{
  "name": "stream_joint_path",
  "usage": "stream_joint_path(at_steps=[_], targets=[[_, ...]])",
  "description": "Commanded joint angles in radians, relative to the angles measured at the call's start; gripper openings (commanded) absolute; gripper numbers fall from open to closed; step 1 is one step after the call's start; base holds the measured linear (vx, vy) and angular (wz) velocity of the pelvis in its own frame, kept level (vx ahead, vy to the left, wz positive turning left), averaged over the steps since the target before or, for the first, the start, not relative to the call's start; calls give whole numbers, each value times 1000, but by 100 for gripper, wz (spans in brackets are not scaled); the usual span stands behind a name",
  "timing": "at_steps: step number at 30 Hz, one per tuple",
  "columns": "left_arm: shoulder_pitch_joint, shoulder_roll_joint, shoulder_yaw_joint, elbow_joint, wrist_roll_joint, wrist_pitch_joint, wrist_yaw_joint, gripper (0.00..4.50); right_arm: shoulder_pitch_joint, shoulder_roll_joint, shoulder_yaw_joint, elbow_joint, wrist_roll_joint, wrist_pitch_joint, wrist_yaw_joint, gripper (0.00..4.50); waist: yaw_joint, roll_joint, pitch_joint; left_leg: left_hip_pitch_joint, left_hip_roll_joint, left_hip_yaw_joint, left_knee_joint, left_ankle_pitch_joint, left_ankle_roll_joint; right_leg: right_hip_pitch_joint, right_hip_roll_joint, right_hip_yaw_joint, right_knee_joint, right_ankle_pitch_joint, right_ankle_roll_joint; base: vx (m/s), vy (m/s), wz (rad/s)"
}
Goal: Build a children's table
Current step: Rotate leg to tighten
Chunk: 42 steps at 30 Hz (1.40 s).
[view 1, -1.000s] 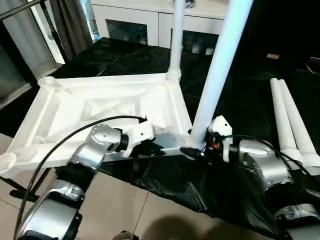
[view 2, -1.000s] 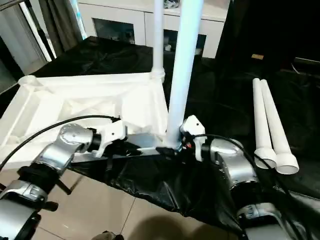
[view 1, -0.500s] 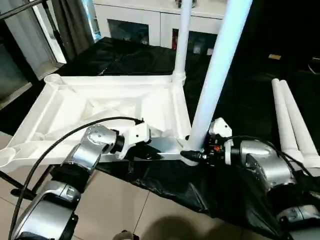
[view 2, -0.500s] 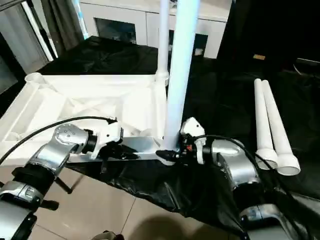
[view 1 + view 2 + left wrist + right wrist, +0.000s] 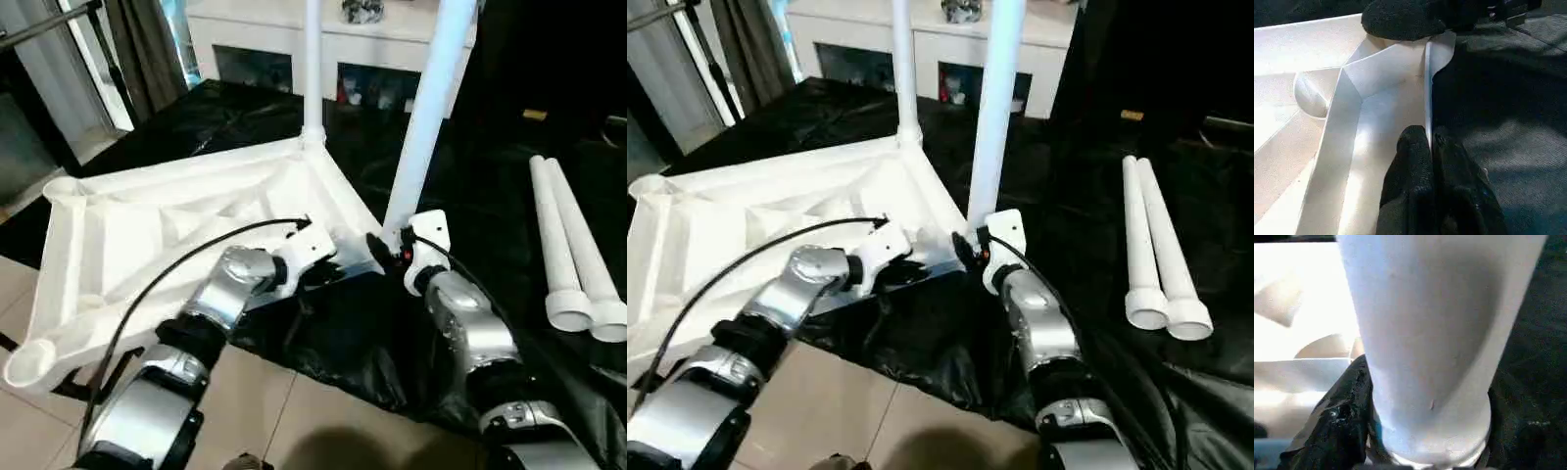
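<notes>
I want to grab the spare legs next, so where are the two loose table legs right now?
In the left eye view the two loose legs lie side by side on the black cloth at the robot's far right, flared ends toward the robot, beyond the right gripper.

Two upright legs [image 5: 427,117] stand over the tabletop [image 5: 147,225], its middle open.

White cabinet [image 5: 294,44] (glass doors) behind black cloth [image 5: 470,196]; tiled floor [image 5: 294,421].

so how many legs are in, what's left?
Done: two legs stand upright in the tabletop's sockets, far leg and near leg. In hand: right end effector around the near leg's base; left end effector pinches the tabletop rim. Left: two loose legs on the black sheet.
</notes>
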Motion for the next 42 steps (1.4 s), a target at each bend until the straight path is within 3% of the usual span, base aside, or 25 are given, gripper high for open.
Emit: stream_joint_path(at_steps=[1, 4, 7, 17, 22, 26, 34, 38, 41, 42], targets=[[-13, -59, -28, 6, -1, -28, 40, 0, 2, 50, 47, 28, -2, 6, 39, 328, -2, -8, -52, 22, 34, -22, -77, -316, 0, 27, -51, 31, -92, -263, -168, 0, 0, 0], [3, -31, -41, -13, -1, -60, -7, 0, 6, 34, 24, -3, 57, 15, 136, 348, 2, -8, -54, 17, 35, -21, -75, -282, 26, 33, -51, 30, -85, -204, -178, 0, 0, 0], [17, -10, -43, -34, -7, -73, -47, 0, 9, 9, 39, -15, 55, 10, 182, 390, 2, -9, -55, 14, 35, -20, -73, -259, 33, 35, -51, 29, -82, -178, -187, 0, 0, 0], [69, 114, -11, -105, -89, -91, -269, 0, 25, -160, 108, -76, 102, 4, 591, 390, 7, -8, -58, 11, 39, -15, -63, -199, 78, 41, -47, 24, -67, -78, -239, 0, 0, 0], [69, 158, -3, -109, -102, -87, -334, 0, 40, -222, 138, -127, 139, 52, 761, 390, 10, -11, -57, 11, 41, -13, -60, -186, 92, 41, -47, 23, -62, -63, -256, 0, 0, 0], [70, 198, -11, -116, -108, -88, -403, 0, 51, -268, 175, -158, 154, 79, 876, 344, 14, -13, -57, 13, 41, -12, -59, -190, 88, 40, -49, 24, -64, -86, -259, 0, 0, 0], [67, 203, -16, -98, -106, -98, -412, 0, 71, -273, 200, -175, 132, 81, 890, 284, 18, -13, -58, 16, 42, -12, -59, -186, 74, 38, -49, 25, -62, -79, -261, 0, 0, 0], [65, 174, -3, -92, -110, -83, -367, 0, 93, -250, 183, -192, 144, 99, 837, 272, 21, -15, -58, 15, 41, -12, -58, -176, 78, 39, -49, 26, -61, -66, -259, 0, 0, 0], [36, 126, 2, -51, -77, -66, -232, 0, 89, -192, 153, -140, 91, 77, 639, 270, 18, -14, -54, 16, 42, -13, -63, -205, 61, 34, -51, 27, -68, -124, -250, 0, 0, 0], [22, 105, 3, -33, -63, -59, -174, 0, 80, -167, 139, -111, 69, 70, 549, 269, 14, -13, -49, 21, 40, -15, -69, -251, 37, 31, -52, 27, -77, -202, -236, 0, 0, 0]])
